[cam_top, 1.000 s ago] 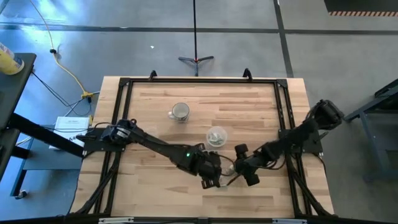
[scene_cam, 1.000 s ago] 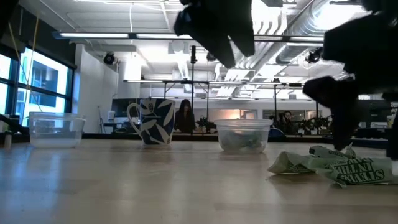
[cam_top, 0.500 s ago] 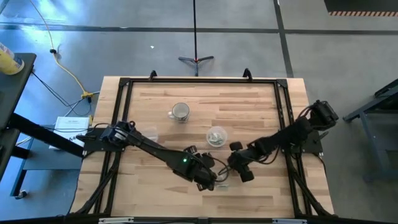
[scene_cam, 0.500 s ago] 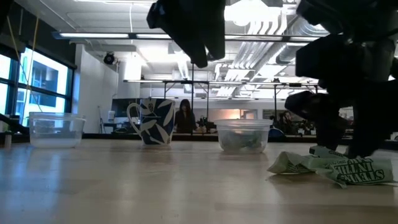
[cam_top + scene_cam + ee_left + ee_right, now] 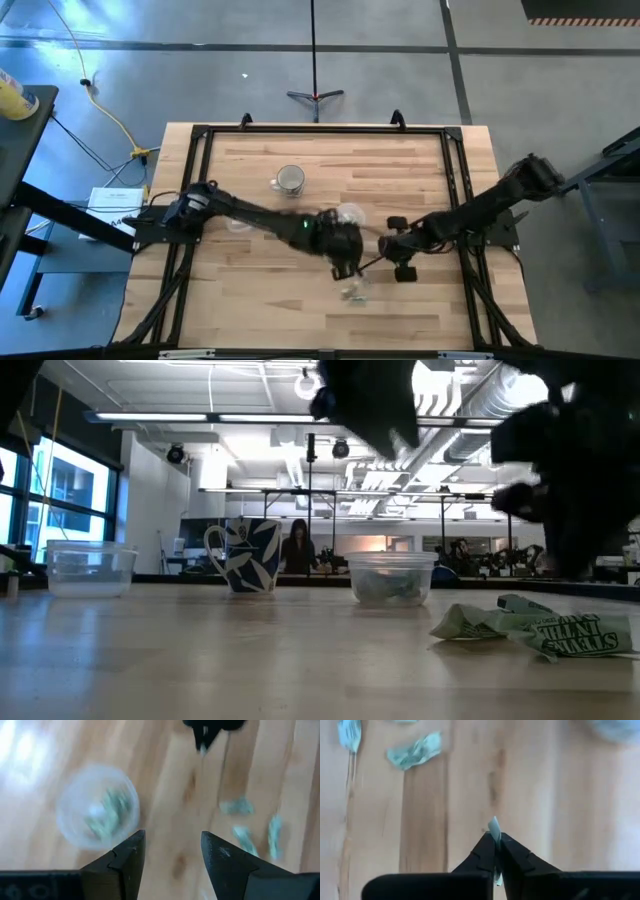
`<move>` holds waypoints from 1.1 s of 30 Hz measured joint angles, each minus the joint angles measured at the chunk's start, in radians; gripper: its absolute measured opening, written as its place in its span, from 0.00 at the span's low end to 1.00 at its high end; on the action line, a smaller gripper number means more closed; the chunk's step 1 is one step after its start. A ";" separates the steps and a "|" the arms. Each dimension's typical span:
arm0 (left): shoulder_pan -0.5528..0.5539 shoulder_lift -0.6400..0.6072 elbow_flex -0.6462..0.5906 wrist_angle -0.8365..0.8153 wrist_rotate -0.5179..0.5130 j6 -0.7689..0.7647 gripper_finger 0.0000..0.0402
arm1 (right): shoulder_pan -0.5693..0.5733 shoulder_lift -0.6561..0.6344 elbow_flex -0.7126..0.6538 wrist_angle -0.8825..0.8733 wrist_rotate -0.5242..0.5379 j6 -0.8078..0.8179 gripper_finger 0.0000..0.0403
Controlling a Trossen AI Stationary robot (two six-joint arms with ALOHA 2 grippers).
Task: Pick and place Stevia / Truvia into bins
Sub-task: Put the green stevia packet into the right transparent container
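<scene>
Several green-and-white Stevia packets (image 5: pixel 355 291) lie loose on the wooden table (image 5: pixel 250 310), also visible in the low view as Stevia packets (image 5: pixel 530 628). One clear bin (image 5: pixel 350 214) at mid-table holds some packets; a second bin (image 5: pixel 85 568) stands farther left. My right gripper (image 5: pixel 496 840) is shut on one packet, up off the table to the right of the filled bin. My left gripper (image 5: pixel 172 837) hangs open with nothing between its fingers, between that bin (image 5: pixel 97 807) and the loose packets (image 5: pixel 242 832). My right gripper pinches a single packet between its two fingertips, which point down at the table. One pale end of the packet (image 5: pixel 494 827) sticks out past the tips. The packet is lifted clear of the wood.
A patterned mug (image 5: pixel 288 180) with a side handle stands toward the far edge, left of the filled bin. A dark frame (image 5: pixel 200 135) runs around the tabletop. Bare wood lies on the near left.
My right gripper has shut on one packet at the loose pile, then drawn back a little toward the table's far side with it. My left gripper, still open, has moved from the pile toward the far edge, nearer the filled bin.
</scene>
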 joint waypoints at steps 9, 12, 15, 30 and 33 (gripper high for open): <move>0.157 -0.098 0.001 0.099 0.206 0.234 0.56 | -0.087 -0.222 0.001 -0.100 0.077 0.059 0.01; 0.210 -0.143 -0.037 0.091 0.284 0.274 0.56 | -0.161 -0.237 0.001 -0.088 0.012 0.018 0.01; 0.271 -0.205 -0.137 0.097 0.338 0.276 0.56 | -0.240 -0.242 0.001 -0.086 -0.041 -0.048 0.01; 0.303 -0.681 -0.679 0.310 0.376 0.099 0.56 | -0.468 -0.043 0.067 0.184 -0.198 -0.101 0.01; 0.285 -0.734 -0.729 0.319 0.340 0.057 0.56 | -0.468 0.049 0.138 0.184 -0.206 -0.137 0.01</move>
